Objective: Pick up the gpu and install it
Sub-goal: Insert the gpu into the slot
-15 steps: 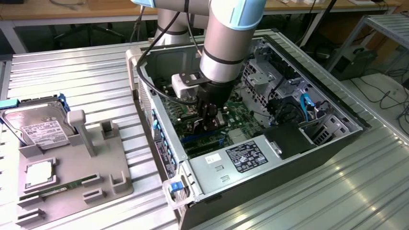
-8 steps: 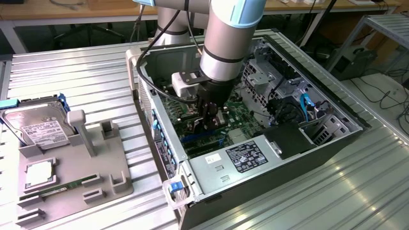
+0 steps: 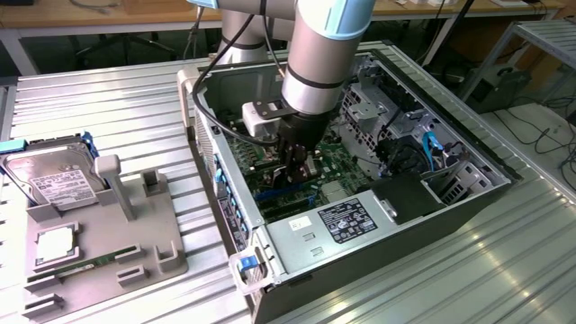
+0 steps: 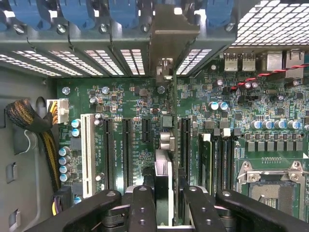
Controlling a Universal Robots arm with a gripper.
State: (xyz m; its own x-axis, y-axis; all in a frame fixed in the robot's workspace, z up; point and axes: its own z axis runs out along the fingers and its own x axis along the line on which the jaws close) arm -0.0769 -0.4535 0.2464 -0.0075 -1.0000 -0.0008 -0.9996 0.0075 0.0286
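The gpu (image 4: pixel 164 188), a thin dark green circuit card with a silvery bracket, is standing edge-on between the hand's (image 4: pixel 164 205) nearly closed fingers, over the green motherboard (image 4: pixel 270 121). Installation is underway inside the open computer case (image 3: pixel 468 202); seating it is calling for exact alignment with a slot.

The computer case (image 3: pixel 360 202) lies open on the table (image 3: pixel 504 270); at the exterior view's left a holder tray (image 3: pixel 108 256) carries the hard drive (image 3: pixel 54 179). The end effector (image 3: pixel 295 177) reaches inside the case, over the motherboard (image 4: pixel 270 111).

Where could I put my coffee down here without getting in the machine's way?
The ribbed metal table is bare behind the gray parts holder, and again beside the computer case at the exterior view's right. Inside the case it is crowded: the gripper holds the gpu over the motherboard.
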